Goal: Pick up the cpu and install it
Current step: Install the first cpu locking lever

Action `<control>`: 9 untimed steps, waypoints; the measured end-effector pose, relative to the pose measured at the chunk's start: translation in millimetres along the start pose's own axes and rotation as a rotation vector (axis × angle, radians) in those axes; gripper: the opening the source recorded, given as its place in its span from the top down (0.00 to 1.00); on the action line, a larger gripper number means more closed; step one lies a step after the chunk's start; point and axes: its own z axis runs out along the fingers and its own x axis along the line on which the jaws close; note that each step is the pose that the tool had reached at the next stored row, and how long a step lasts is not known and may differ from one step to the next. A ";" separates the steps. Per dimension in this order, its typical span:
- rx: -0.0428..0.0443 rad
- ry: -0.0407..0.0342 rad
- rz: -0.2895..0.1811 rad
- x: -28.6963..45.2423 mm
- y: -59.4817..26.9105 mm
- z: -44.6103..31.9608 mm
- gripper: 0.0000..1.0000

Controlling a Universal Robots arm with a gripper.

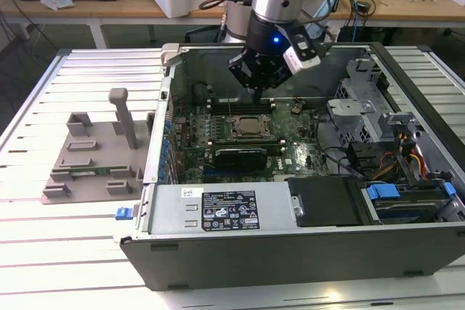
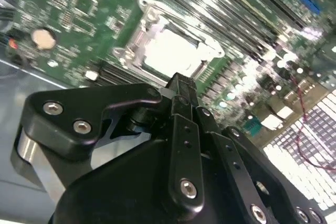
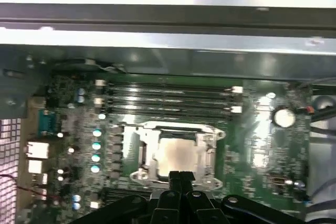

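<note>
An open computer case [image 1: 305,252] lies on its side on a slatted metal table [image 1: 43,266]. Inside it, a green motherboard [image 1: 290,157] carries a square metal-framed socket [image 1: 251,127], with memory slots [image 3: 168,98] running alongside and a long black expansion card [image 1: 243,155] just beside the socket on its other side. A labelled power supply [image 1: 218,212] sits along the case's near edge, with a blue-tabbed drive bay [image 1: 407,201] toward the exterior view's right. A grey fixture [image 1: 94,157] with an upright post stands on the table beside the case, toward the exterior view's left.

The pale square cpu [image 3: 177,156] lies flat inside its metal-framed socket [image 3: 147,145].
</note>
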 end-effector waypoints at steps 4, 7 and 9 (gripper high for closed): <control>-0.0002 0.0000 0.000 26.2 4.3 3.1 0.89; -0.0001 0.0000 0.000 39.1 7.6 5.2 0.89; -0.0001 0.0000 0.000 47.9 11.0 7.2 0.89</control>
